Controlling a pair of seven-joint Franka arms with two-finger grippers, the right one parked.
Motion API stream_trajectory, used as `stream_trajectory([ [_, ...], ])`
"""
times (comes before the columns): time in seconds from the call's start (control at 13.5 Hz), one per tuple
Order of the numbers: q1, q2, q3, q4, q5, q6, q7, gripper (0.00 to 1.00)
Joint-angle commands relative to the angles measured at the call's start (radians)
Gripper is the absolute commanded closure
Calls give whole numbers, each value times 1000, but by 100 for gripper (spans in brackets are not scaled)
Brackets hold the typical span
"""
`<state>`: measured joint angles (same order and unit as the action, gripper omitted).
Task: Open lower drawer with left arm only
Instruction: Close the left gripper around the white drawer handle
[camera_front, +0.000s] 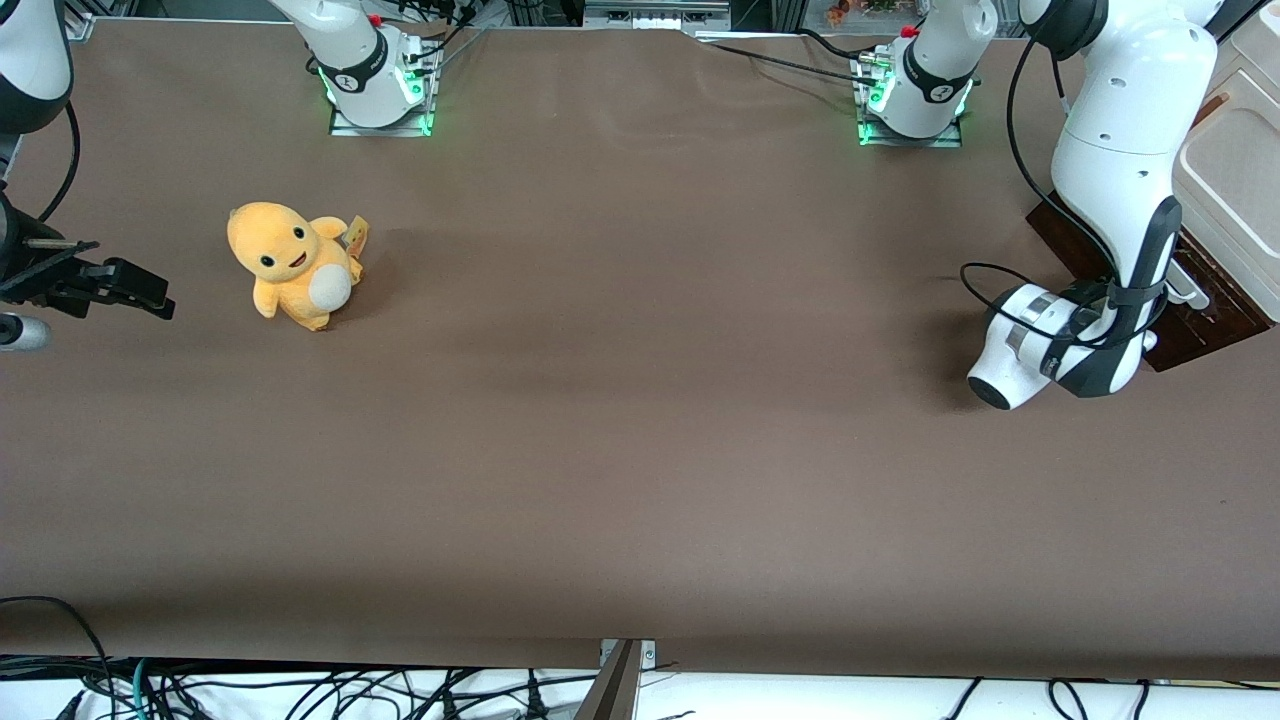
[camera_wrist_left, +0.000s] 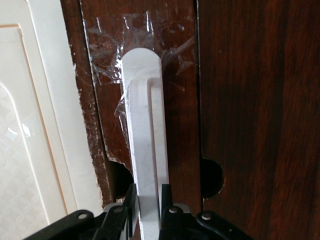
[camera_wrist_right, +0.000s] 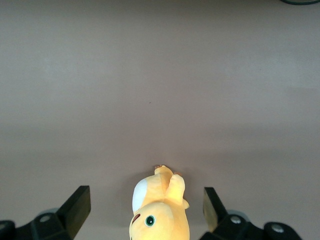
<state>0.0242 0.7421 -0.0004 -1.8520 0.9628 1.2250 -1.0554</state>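
Brown table (camera_front: 640, 450), cables along edge

Brown table (camera_front: 640, 450) carries a yellow plush toy (camera_front: 293, 264) and drawer cabinet (camera_front: 1200, 300).

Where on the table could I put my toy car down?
The brown table is bare between the yellow plush toy and the left arm. It is crowded where the gripper meets the lower drawer's handle.

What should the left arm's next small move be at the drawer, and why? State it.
Probably a short, straight pull back from the cabinet front. In the wrist view the gripper has its jaws set on either side of the silver bar handle of the lower drawer, apparently closed on it. The dark wood front beside the cream panel does not look drawn out yet.
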Motion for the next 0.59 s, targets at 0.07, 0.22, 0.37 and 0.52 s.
stream_trajectory([
  [0.07, 2, -6, -9, -10, 13, 5, -12, 95],
  [0.22, -3, -7, -7, -10, 13, 4, -11, 96],
  [0.37, -9, -7, -7, -9, 11, 4, -11, 96],
  [0.52, -13, -7, -9, -4, 10, -1, -12, 96],
])
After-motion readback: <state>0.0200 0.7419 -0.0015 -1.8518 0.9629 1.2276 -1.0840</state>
